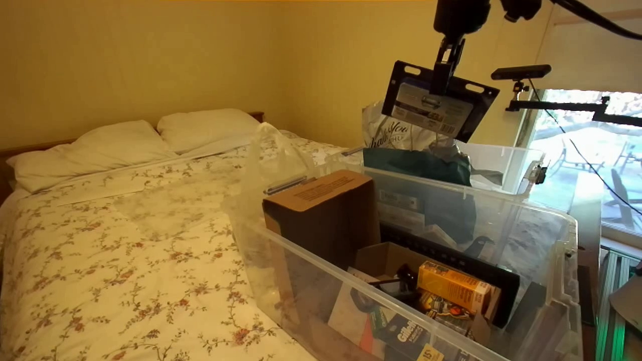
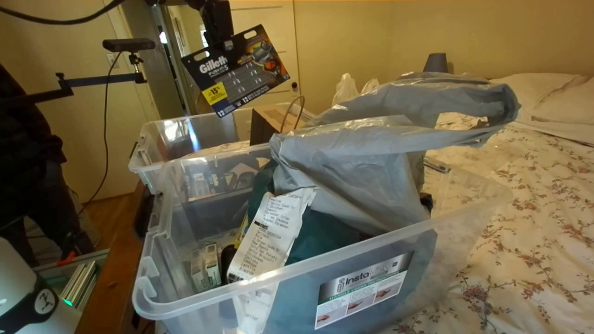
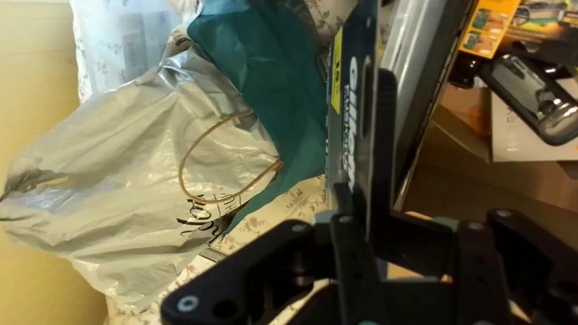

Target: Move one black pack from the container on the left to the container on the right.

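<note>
- The end effector (image 1: pixel 441 84) is narrowed onto the black pack (image 2: pixel 236 69), its two fingers (image 3: pixel 387 135) gripping the middle of the upper edge, one against each face.
- The pack hangs in the air, apart from both containers and tilted in both exterior views; which container it is directly above, I cannot tell.
- It shows at about 2 o'clock in an exterior view, its back towards the camera, and at 11 o'clock in an exterior view where the Gillette lettering faces out.
- In the wrist view, a teal bag (image 3: pixel 271 76) lies at 10 o'clock from the pack and an orange box (image 3: pixel 490 27) at 2 o'clock.
- The box-filled container (image 1: pixel 321 259), clear plastic, holds a cardboard box (image 1: pixel 326 190), with the orange box at 4 o'clock from it; a further Gillette pack (image 1: pixel 409 331) shows through the wall.
- Just beside it stands the bag-filled container (image 2: pixel 176 307), also clear, at 6 o'clock in an exterior view, with the teal bag, a grey plastic bag (image 2: pixel 348 176), a long receipt (image 2: pixel 271 232) and, at 8 o'clock from the receipt, small boxes (image 2: pixel 204 269).
- A flowered bed (image 1: pixel 150 250) with pillows (image 1: pixel 210 133) fills the 9 o'clock side of an exterior view; a mounted camera (image 1: pixel 521 72) is at 2 o'clock, a window (image 1: pixel 592 135) at 3.
- A person (image 2: pixel 28 171) in dark clothes is partly visible at 9 o'clock.
</note>
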Controlling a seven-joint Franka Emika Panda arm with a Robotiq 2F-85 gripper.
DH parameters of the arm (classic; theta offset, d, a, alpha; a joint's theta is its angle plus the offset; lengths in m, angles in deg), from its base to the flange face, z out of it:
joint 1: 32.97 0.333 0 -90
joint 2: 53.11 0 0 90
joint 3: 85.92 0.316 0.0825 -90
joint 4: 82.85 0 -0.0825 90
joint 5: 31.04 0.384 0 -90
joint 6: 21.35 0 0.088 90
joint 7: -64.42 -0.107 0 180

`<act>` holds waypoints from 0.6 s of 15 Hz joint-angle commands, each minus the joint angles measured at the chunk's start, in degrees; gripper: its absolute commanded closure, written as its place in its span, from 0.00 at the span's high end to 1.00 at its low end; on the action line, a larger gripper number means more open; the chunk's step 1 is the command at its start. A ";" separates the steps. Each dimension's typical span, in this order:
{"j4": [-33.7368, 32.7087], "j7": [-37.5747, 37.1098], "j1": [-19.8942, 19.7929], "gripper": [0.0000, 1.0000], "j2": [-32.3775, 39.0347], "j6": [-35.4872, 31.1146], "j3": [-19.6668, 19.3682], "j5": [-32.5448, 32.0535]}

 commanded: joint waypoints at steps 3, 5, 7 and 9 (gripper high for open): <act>-0.18 5.48 -4.70 0.03 -0.05 0.04 1.58 0.43; -0.89 4.17 -4.36 0.01 2.06 -2.00 2.02 3.33; -3.40 1.45 -4.96 0.01 6.08 -1.38 3.06 3.55; -4.98 -1.36 -5.34 0.01 9.67 -2.81 4.00 1.18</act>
